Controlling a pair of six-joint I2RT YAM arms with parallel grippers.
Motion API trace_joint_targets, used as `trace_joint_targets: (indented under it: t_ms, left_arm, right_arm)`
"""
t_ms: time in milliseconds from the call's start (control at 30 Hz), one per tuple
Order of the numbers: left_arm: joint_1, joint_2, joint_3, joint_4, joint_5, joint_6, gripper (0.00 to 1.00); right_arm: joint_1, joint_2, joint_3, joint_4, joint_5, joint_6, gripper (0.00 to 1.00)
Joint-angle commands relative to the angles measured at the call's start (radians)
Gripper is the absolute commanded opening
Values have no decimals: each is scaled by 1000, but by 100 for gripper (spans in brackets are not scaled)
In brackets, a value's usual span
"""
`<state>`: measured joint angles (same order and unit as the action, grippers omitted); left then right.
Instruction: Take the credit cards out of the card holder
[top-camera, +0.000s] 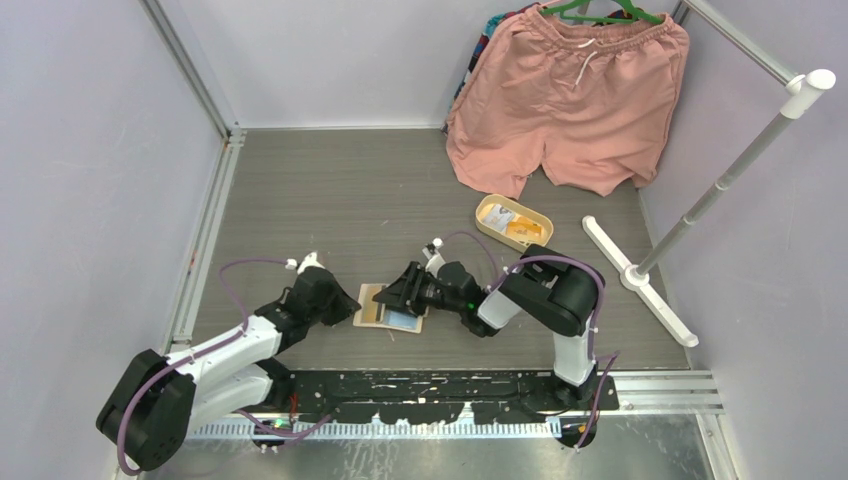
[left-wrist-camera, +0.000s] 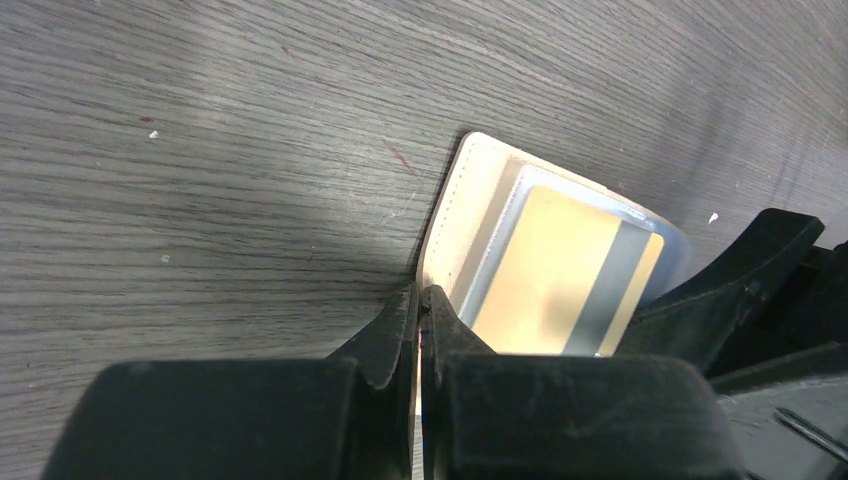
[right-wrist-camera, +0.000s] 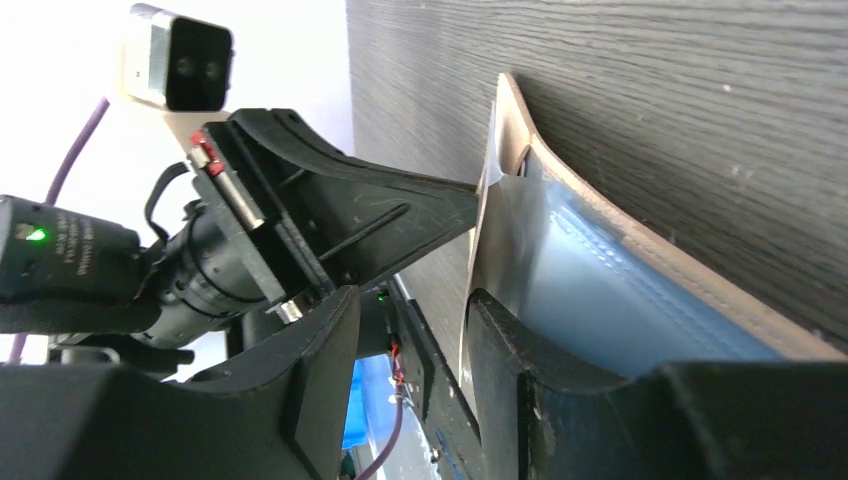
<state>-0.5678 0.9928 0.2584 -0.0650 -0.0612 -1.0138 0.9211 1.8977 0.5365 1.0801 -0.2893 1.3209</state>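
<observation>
Left fingers (left-wrist-camera: 388, 340) clamp the card holder (left-wrist-camera: 455, 225); right fingers (right-wrist-camera: 505, 345) gape at its edge, and may pinch pocket plus yellow card (left-wrist-camera: 545, 265), dragging everything.

Arm count: two, the left arm (top-camera: 230, 350) and the right arm (top-camera: 560, 300). Each arm carries one hand, giving two in total: the left hand (top-camera: 352, 305) and the right hand (top-camera: 387, 297).

Counter (top-camera: 330, 190): one.

Card holder (top-camera: 370, 302): one. It contains one countable item, the orange-yellow card (left-wrist-camera: 545, 270). Whether its pockets hold further cards cannot be told.

Oval tray (top-camera: 486, 213): one. It holds at least two cards, a second orange-yellow card (top-camera: 524, 233) and a whitish card (top-camera: 503, 219). The exact total is not readable.

Pink shorts (top-camera: 570, 110): one pair.

Green hanger (top-camera: 590, 15): one.

White rack (top-camera: 723, 180): one.
</observation>
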Motion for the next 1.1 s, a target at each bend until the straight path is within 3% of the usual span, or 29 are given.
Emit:
trace_joint_targets:
  t_ms: [0,233,467,1067]
  left_arm:
    - [-5,15,-24,-80,-12,14,0]
    - [-5,15,-25,-81,-12,14,0]
    - [-4,7,-29,-90,-14,14,0]
    - [-4,3,-33,-90,-14,12,0]
  right_arm:
    - [9,-1,-13,208,5,31,48]
    - [8,9,-22,210,5,37,47]
    - [10,12,34,50,-22,0,48]
    - [30,78,124,12,-39,21,51]
